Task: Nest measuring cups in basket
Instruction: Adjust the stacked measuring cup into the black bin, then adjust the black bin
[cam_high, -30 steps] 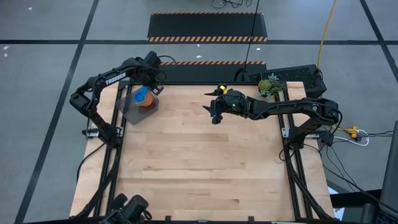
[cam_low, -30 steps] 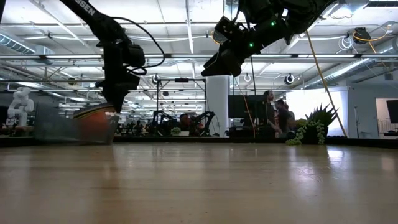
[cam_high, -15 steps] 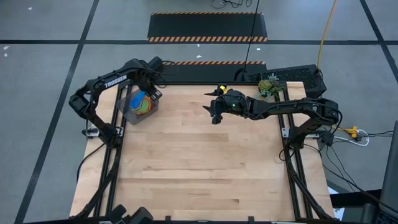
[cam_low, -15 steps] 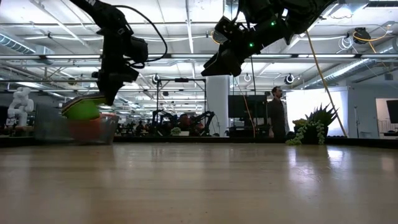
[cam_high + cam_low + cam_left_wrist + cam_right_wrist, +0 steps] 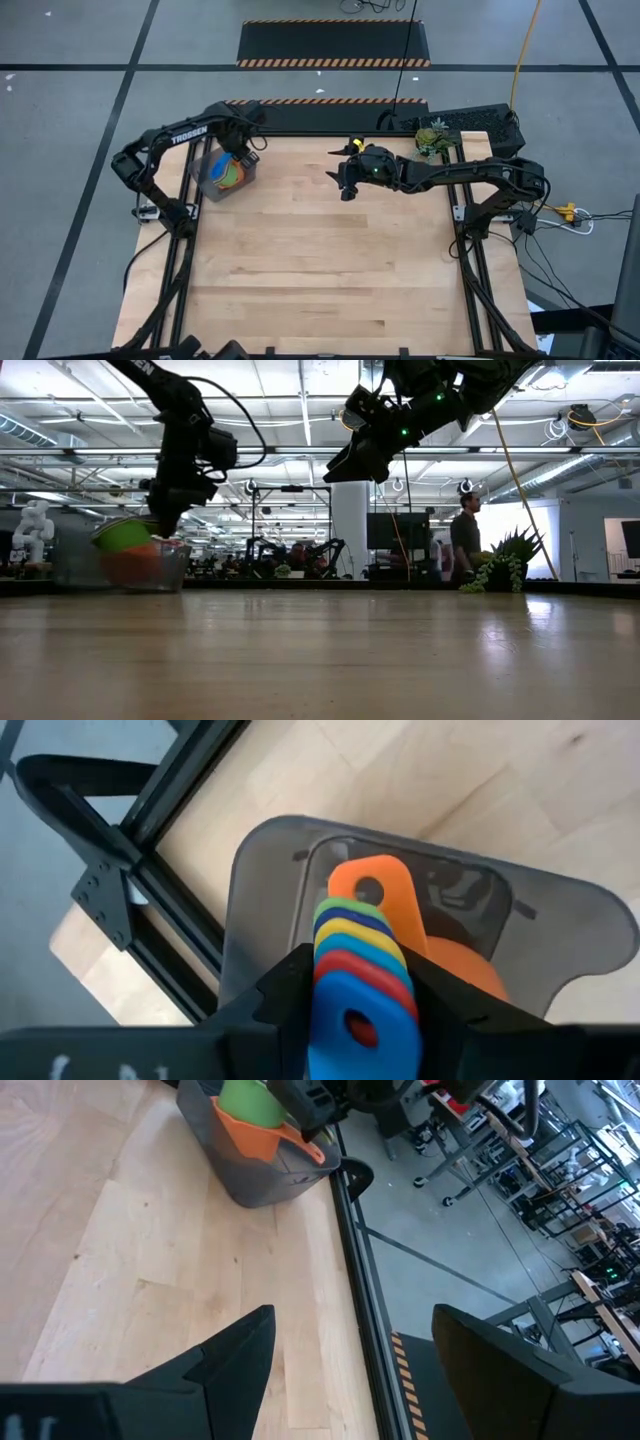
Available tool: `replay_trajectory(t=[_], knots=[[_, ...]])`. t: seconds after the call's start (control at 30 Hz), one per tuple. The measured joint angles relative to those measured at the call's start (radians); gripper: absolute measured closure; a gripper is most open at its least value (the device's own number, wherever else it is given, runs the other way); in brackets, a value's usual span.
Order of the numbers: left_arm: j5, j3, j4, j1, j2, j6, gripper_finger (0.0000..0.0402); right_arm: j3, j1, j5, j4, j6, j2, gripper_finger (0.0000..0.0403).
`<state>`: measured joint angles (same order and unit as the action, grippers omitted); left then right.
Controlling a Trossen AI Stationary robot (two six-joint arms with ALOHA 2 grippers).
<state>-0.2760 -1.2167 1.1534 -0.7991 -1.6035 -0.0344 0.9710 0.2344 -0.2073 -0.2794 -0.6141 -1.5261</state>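
Observation:
The dark grey basket [image 5: 208,180] stands on the table's far left corner. In it is a nested stack of measuring cups [image 5: 229,172], showing blue, green and orange from above. In the low view a tilted green cup [image 5: 122,535] rises above the rim over an orange cup [image 5: 135,564]. My left gripper [image 5: 241,152] hangs over the basket's far side, shut on the cups' handles. My right gripper [image 5: 345,181] hovers high over the table's far middle, open and touching nothing. My left gripper holds the fanned stack of flat handles [image 5: 352,982], blue on top, then red, light blue and yellow, pinched between its two fingers [image 5: 284,1003]. It comes from above, slanting down into the basket. The longer orange handle [image 5: 367,888] sticks out beyond the fingertips. The cups tilt over the basket.
A green plant sprig [image 5: 432,137] and a dark flat device [image 5: 470,124] sit past the table's far right corner. Black frame rails [image 5: 150,870] run along the table's left edge beside the basket. A person [image 5: 465,546] stands in the room behind. Bare wood [image 5: 330,270] fills the middle and near side.
My left gripper has stayed shut on the handles and shifted toward the table's near side. The nested stack has tipped, and the green cup now shows above the basket's rim where only orange showed before. The person in the background has walked to the right.

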Motion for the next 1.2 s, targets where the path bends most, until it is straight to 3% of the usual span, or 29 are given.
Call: replay_trajectory(t=[0.53, 0.8, 1.0, 1.2], knots=[[-0.050, 0.000, -0.007, 0.010, 0.000, -0.071, 0.0263, 0.000, 0.000, 0.000, 0.000, 0.000, 0.000, 0.0138], [-0.093, 0.000, 0.011, 0.031, 0.000, -0.075, 0.0204, 0.000, 0.000, 0.004, -0.010, 0.016, 0.000, 0.0138], [-0.093, 0.000, 0.004, 0.064, 0.000, -0.072, 0.0148, 0.000, -0.001, 0.107, -0.081, 0.095, 0.000, 0.0138], [-0.116, 0.000, 0.005, 0.075, 0.040, -0.073, 0.0116, 0.000, -0.014, 0.108, -0.109, 0.132, -0.002, 0.0138]])
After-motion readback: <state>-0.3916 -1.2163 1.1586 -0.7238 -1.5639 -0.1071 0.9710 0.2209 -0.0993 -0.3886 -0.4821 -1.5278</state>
